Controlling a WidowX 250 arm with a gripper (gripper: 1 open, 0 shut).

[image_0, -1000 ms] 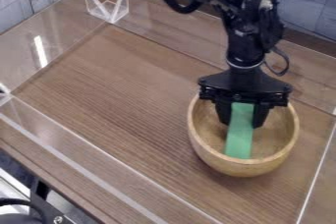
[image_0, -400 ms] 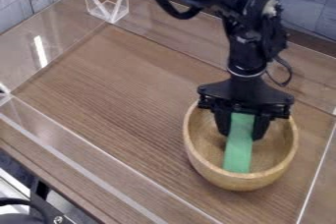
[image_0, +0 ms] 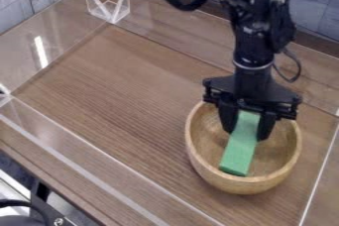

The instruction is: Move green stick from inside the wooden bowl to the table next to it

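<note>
The end effector (image_0: 252, 117) points straight down over the wooden bowl (image_0: 244, 154), jaws closed on the upper end of the green stick (image_0: 243, 143). The stick hangs tilted, its lower end still inside the bowl, near the bowl floor; contact there cannot be confirmed. The bowl sits near the right edge of the bench (image_0: 113, 96), toward the front right corner.

Procedure for the lift-out step:
1. Raise vertically until the stick's lower end clears the rim; a sideways move too early would likely drag or tip the bowl.
2. Maintain grip; the stick may pivot.
3. Translate left to bare bench beside the bowl, away from the acrylic wall at the right edge.
</note>
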